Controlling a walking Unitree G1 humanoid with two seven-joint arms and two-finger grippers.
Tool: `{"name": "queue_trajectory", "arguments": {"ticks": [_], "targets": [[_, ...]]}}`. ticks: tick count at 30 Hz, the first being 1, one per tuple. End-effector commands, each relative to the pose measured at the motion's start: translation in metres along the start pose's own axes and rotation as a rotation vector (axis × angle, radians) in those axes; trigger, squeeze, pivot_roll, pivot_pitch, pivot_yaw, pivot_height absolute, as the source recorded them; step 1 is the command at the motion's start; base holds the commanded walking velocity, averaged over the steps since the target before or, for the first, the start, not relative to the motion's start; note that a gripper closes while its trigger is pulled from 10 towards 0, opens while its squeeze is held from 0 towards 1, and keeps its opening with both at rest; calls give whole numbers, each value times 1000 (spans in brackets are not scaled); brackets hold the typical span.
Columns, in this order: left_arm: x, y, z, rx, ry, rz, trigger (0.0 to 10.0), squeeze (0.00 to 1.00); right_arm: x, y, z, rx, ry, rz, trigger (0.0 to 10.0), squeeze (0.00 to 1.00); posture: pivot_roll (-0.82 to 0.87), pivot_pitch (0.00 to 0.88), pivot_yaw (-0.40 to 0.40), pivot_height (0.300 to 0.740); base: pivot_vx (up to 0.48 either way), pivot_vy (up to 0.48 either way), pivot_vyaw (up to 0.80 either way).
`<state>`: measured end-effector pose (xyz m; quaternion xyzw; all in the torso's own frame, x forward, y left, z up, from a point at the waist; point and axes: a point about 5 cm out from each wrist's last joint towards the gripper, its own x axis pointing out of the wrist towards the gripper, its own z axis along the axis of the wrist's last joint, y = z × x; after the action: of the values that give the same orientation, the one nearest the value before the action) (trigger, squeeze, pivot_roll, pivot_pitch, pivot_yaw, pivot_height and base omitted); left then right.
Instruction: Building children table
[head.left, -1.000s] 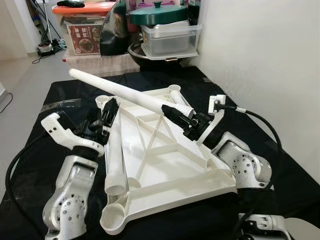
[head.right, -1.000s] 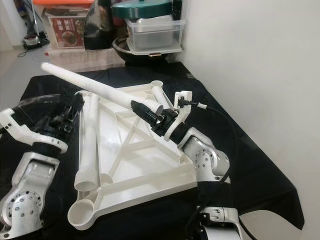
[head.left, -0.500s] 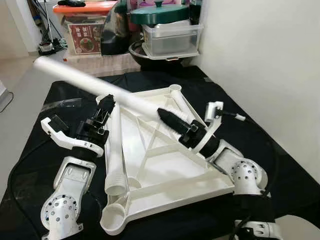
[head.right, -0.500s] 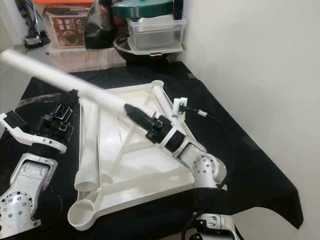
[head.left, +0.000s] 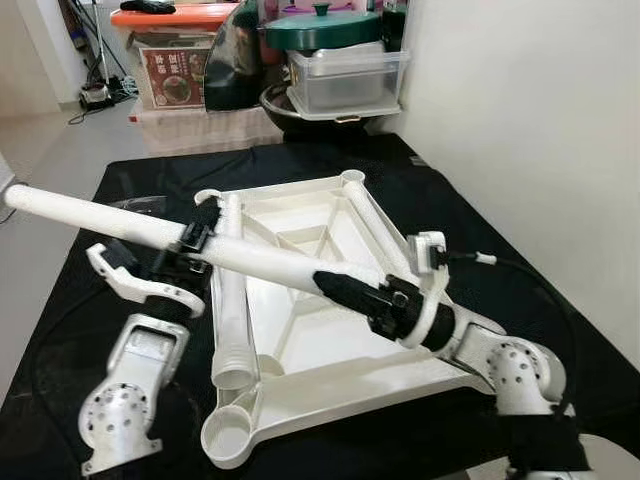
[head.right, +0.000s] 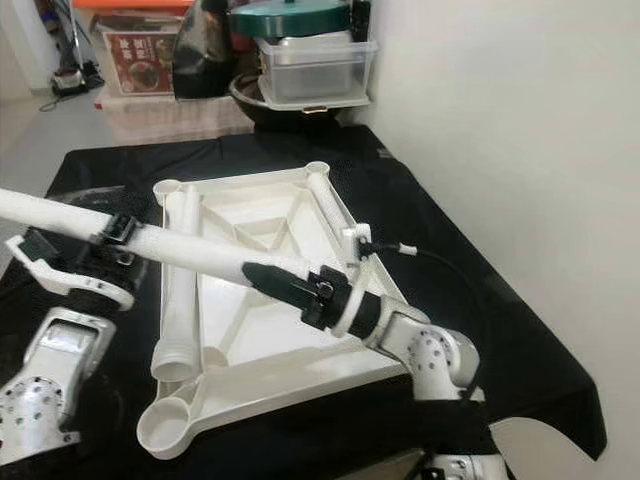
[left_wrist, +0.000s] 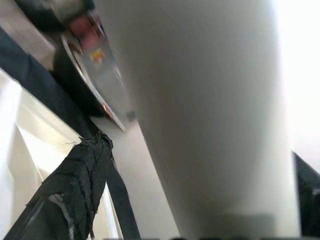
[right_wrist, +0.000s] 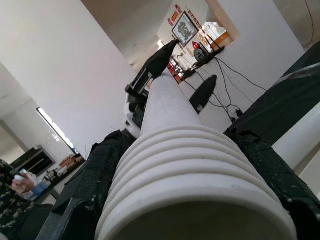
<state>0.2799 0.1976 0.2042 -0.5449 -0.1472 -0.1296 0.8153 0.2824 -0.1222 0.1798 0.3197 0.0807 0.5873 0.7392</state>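
A white plastic table top (head.left: 330, 345) lies upside down on a black cloth, with round sockets at its corners. My right gripper (head.left: 335, 285) is shut on the ribbed, threaded end of a long white table leg (head.left: 100, 215). The leg slants low across the table top, its far end out past the left edge. My left gripper (head.left: 197, 238) is open around the leg's middle; in the left wrist view the leg (left_wrist: 210, 125) sits between its fingers (left_wrist: 75, 190). A second leg (head.left: 232, 320) lies along the top's left side.
At the back stand an orange-lidded storage box (head.left: 170, 55), a clear container (head.left: 345, 80) and a green pot lid (head.left: 320, 25). A white wall (head.left: 520, 150) runs along the right. An open socket (head.left: 225, 435) sits at the near left corner.
The right gripper has swung the leg's far end down and to the left. The leg now lies lower and between the left gripper's fingers, which stood beside it before.
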Motion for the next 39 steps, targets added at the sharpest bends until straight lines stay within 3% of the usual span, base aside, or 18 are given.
{"name": "queue_trajectory", "arguments": {"ticks": [1,6,7,9,10,11,12,14,21,28,29,30,31,32,33,34,39], "targets": [[0,0,13,12,-42,5,10000,0,0,4,-2,9,23,44,0,0,-30,0,-18,740,0,0,0],[-6,3,36,44,-93,4,10000,0,-7,2,0,7,38,37,0,0,-26,0,-26,740,0,0,0],[-6,4,36,48,-90,7,9059,0,-6,3,-2,7,50,43,0,0,-23,0,-31,740,0,0,0],[-6,5,35,49,-84,8,9059,0,-5,3,-3,7,58,47,0,0,-23,0,-31,740,0,0,0],[-6,4,32,47,-75,4,7294,0,-4,4,-5,4,69,54,0,0,-22,0,-33,740,0,0,0],[-6,3,30,39,-70,-5,4588,0,-3,4,-5,2,74,57,0,0,-24,0,-32,740,0,0,0],[-6,2,29,33,-69,-15,3922,0,-3,4,-5,0,77,58,0,0,-24,0,-32,740,0,0,0],[-7,-1,31,32,-74,-35,0,0,-5,3,-3,-5,80,54,0,0,-21,0,-33,740,0,0,0],[-11,4,40,62,-123,14,0,0,-8,0,-2,-14,84,35,0,0,-19,0,-36,740,0,0,0],[-7,-13,41,87,-152,-34,0,0,-9,-16,-5,-103,149,-83,0,0,-12,0,-38,740,0,0,0],[-6,-15,42,91,-161,-39,0,0,-10,-28,-6,-139,183,-186,10000,0,-10,0,-39,740,0,0,0],[-6,-17,43,92,-169,-41,0,0,-11,-39,-4,-173,201,-281,10000,0,-10,0,-39,740,0,0,0],[-6,-17,43,92,-169,-41,0,0,-11,-39,-4,-173,201,-281,10000,0,-10,0,-39,740,0,0,0],[-6,-18,43,87,-179,-44,0,0,-13,-47,3,-202,167,-361,10000,141,-9,0,-42,740,0,0,0],[-6,-18,43,87,-179,-44,0,0,-13,-47,3,-202,167,-361,10000,141,-9,0,-42,740,0,0,0],[-6,-19,44,84,-188,-47,0,0,-14,-48,8,-216,156,-363,10000,1000,-8,0,-43,740,0,0,0],[-6,-24,46,79,-211,-70,0,0,-28,-51,27,-261,151,-367,10000,1000,-7,0,-52,740,0,0,0]]}}
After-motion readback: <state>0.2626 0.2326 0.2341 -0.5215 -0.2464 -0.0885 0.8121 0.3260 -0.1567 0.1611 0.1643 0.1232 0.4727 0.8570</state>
